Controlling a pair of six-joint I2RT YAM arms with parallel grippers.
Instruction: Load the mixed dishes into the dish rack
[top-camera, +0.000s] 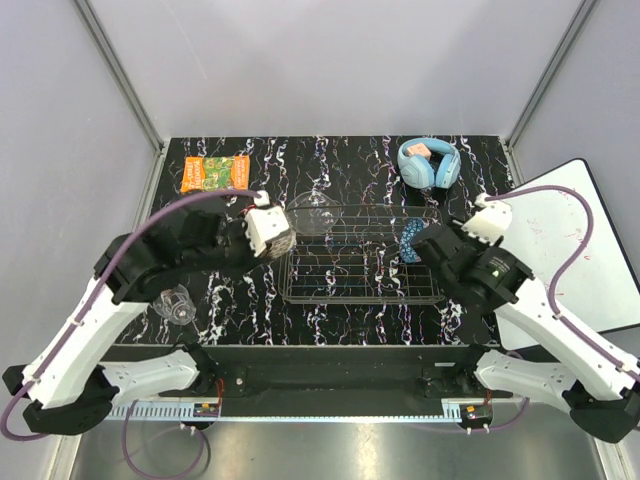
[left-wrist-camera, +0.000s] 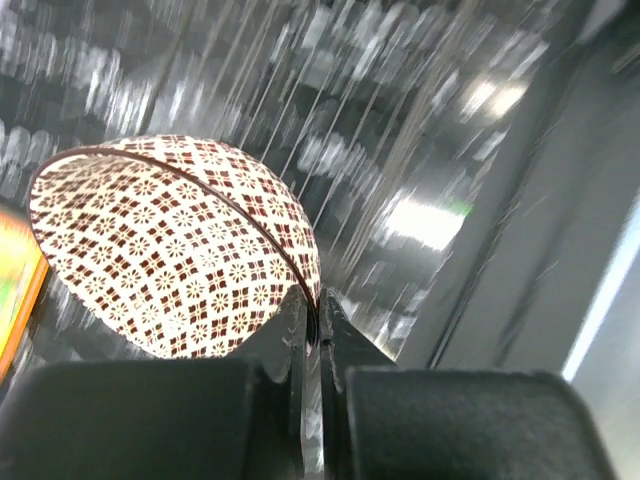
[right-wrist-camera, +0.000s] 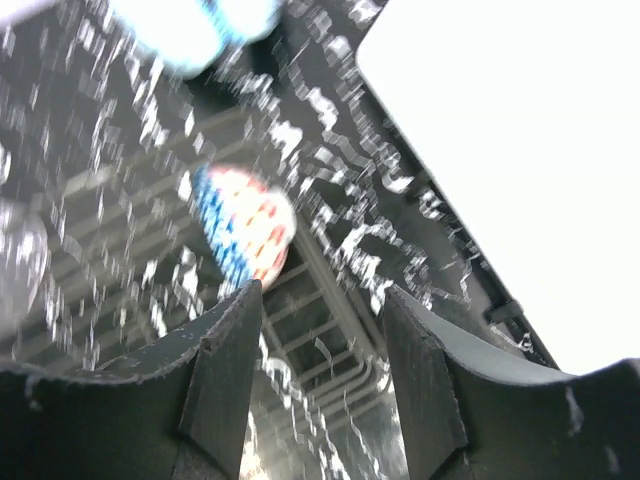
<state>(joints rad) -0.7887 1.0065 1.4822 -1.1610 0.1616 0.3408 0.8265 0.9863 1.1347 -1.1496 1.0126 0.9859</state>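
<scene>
The dark wire dish rack (top-camera: 365, 262) sits mid-table. My left gripper (top-camera: 277, 240) is shut on the rim of the beige patterned bowl (left-wrist-camera: 170, 250) and holds it at the rack's left end; the pinch shows in the left wrist view (left-wrist-camera: 318, 305). A clear glass bowl (top-camera: 312, 215) sits at the rack's back left. The blue patterned bowl (top-camera: 410, 240) stands on edge at the rack's right end. My right gripper (right-wrist-camera: 320, 300) is open and empty just short of that bowl (right-wrist-camera: 245, 225), above the rack (right-wrist-camera: 335, 335). A clear stemmed glass (top-camera: 177, 305) lies on the table at the left. The red plate and pink cup are out of view.
An orange-green book (top-camera: 215, 172) lies at the back left. Light blue headphones (top-camera: 430, 163) lie at the back right, behind the rack. A white board (top-camera: 575, 240) lies beyond the table's right edge. Grey walls close in the back and sides.
</scene>
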